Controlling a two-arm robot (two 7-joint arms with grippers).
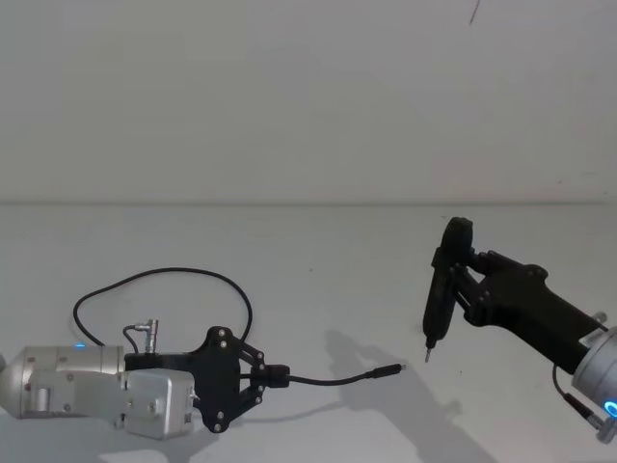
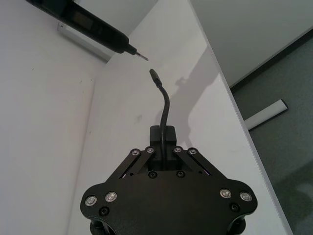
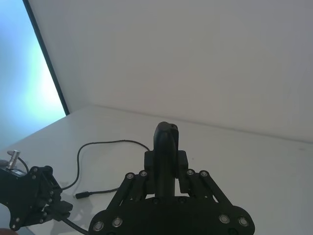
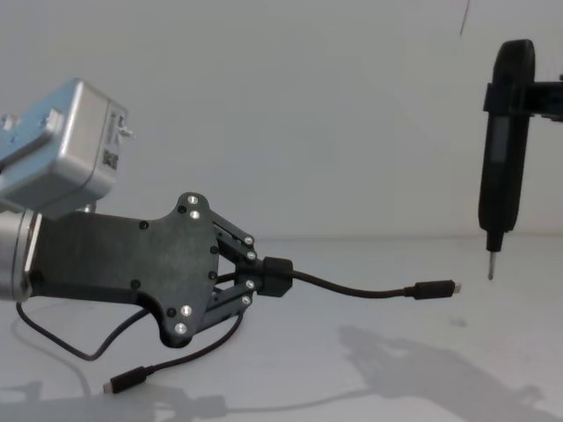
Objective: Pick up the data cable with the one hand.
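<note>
Pinching the data cable (image 1: pixel 337 380), the left claw (image 1: pixel 275 374) has its plug jutting ahead.

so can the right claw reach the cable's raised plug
Likely not to grip: the right claw is shut on a tool, though nothing blocks the way to the plug of the data cable in the left claw.

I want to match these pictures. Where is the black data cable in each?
Head view: data cable low centre, poking out of the left gripper.
Left wrist view: data cable runs from that gripper toward the black tool.
Right wrist view: data cable curls beside the left gripper.
Chest view: data cable centre, reaching rightward.
Shared landmark: the left gripper, shut on it. The right gripper, at right, holds the tool.
</note>
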